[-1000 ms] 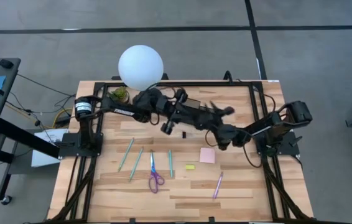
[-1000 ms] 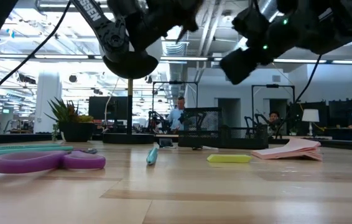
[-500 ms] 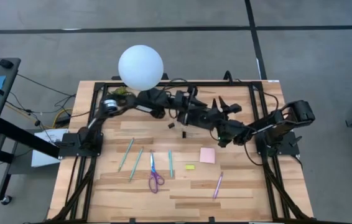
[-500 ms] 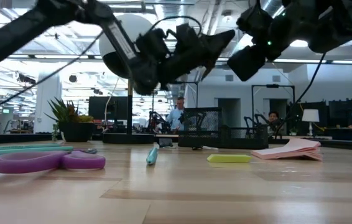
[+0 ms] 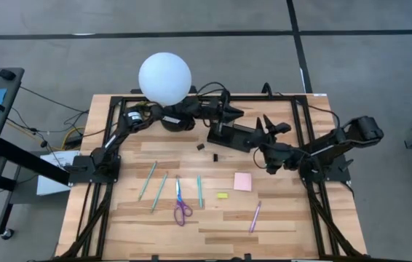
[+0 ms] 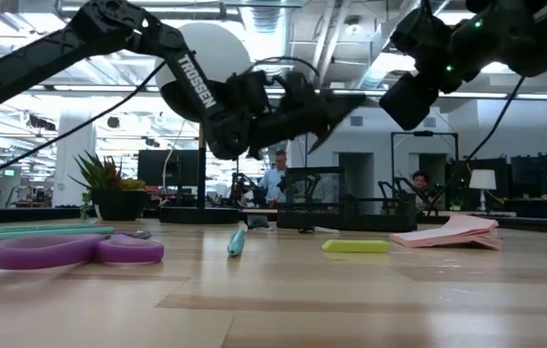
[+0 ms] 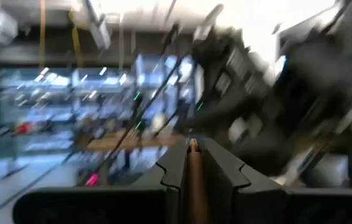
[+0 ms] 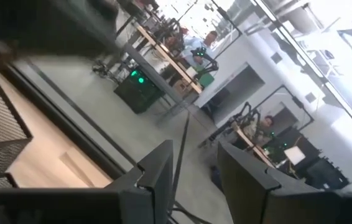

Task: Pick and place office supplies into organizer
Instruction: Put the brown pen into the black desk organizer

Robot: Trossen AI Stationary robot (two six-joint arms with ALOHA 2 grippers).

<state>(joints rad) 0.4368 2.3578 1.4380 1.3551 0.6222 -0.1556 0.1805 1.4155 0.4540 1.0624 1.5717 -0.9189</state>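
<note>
Left gripper [image 5: 229,114] hovers above the table's far edge, at about 12 o'clock from the table's middle, fingers pinched on a slim brown rod [image 7: 191,180], probably a pen; the blurred wrist view leaves this unsure. Right gripper [image 5: 273,127] hangs just beside it, fingers [image 8: 163,163] partly apart, with nothing between them. Black organizer [image 5: 235,136] sits under both, near the far rail. Toward 6 o'clock, open tabletop [image 5: 286,211] holds teal pens [image 5: 148,180], purple scissors [image 5: 180,201], a pink sticky pad [image 5: 243,181], a yellow piece [image 5: 222,195] and a pink pen [image 5: 255,216], well apart. A white globe lamp [image 5: 164,78] stands at 11 o'clock
</note>
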